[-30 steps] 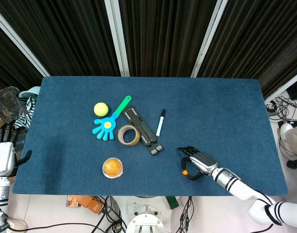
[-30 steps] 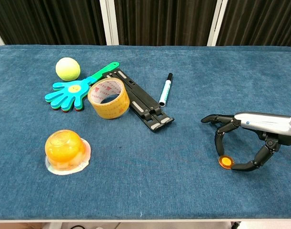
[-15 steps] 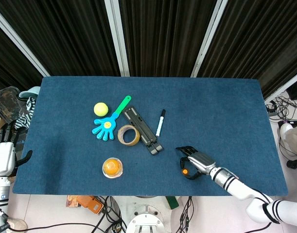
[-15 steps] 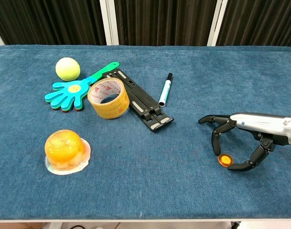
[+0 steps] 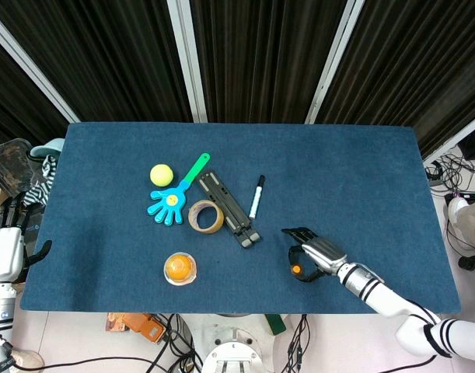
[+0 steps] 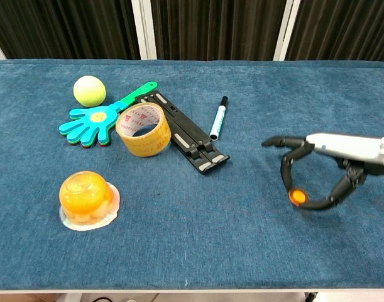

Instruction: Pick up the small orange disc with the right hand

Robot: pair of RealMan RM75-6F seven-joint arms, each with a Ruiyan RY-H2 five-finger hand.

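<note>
The small orange disc (image 6: pixel 297 196) (image 5: pixel 297 270) is pinched between the thumb and a finger of my right hand (image 6: pixel 317 168) (image 5: pixel 309 254), a little above the blue table (image 6: pixel 242 251) at its front right. The other fingers are close together and held out nearly straight beyond it. My left hand (image 5: pixel 5 233) hangs off the table's left edge, holding nothing, fingers apart; the chest view does not show it.
Left of centre lie a yellow tape roll (image 6: pixel 143 129), a black folding stand (image 6: pixel 186 134), a marker pen (image 6: pixel 218 117), a blue-green hand clapper (image 6: pixel 101 118) and a yellow-green ball (image 6: pixel 90 90). An orange jelly cup (image 6: pixel 85 196) stands near the front left.
My right hand has closed on the orange disc and lifted it slightly off the cloth, drifting a little toward the left. The left hand has not moved.
</note>
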